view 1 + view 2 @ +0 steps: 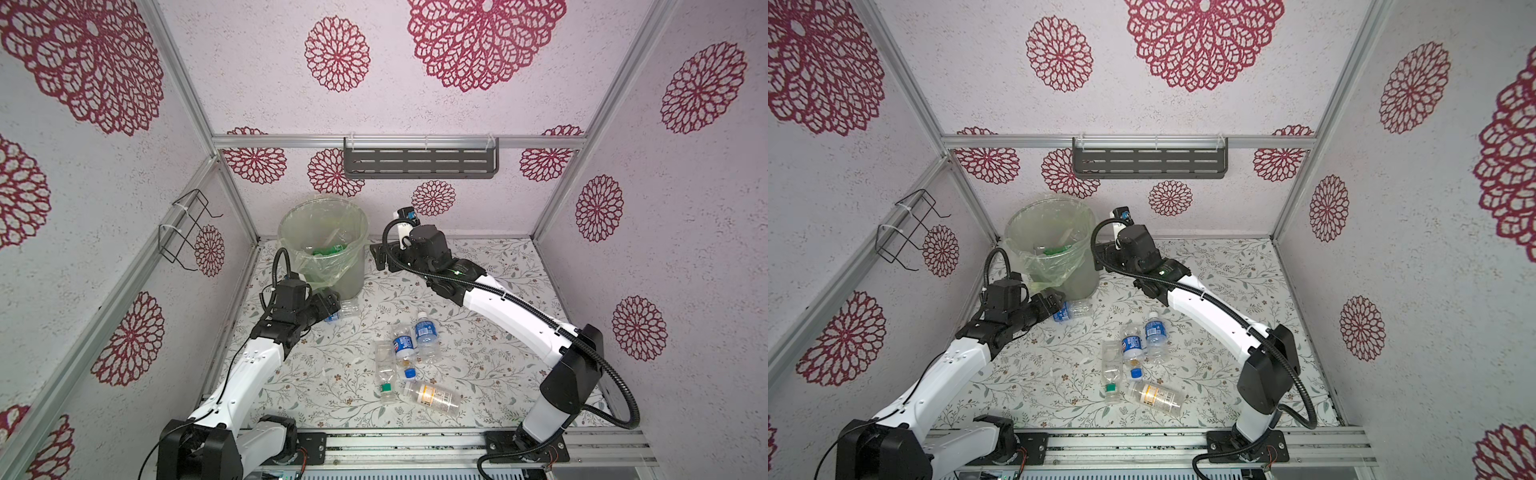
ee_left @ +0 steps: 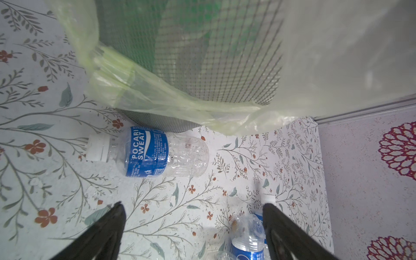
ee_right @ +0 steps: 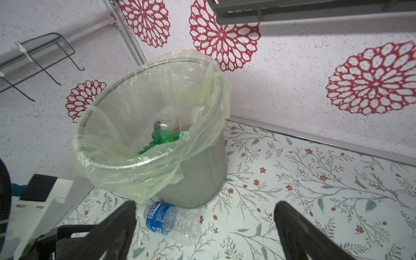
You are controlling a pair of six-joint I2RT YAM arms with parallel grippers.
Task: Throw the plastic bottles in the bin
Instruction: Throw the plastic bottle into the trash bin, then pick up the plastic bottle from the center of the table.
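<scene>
Pocari bottle (image 2: 146, 153) on its side along the base of the bin (image 2: 213, 67), cap hidden in both top views by my left fingers (image 2: 108, 227) (spread, empty), plain from left wrist, right fingers (image 3: 299, 231) spread too.

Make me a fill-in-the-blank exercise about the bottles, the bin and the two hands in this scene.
1. The Pocari Sweat bottle lies on its ____ next to the bin.
2. Its label is ____ with white lettering.
3. The left hand and the right hand are both ____, holding nothing.
4. The crumpled bottle on top inside the bin is ____.

Missing words: side, blue, open, green.
</scene>
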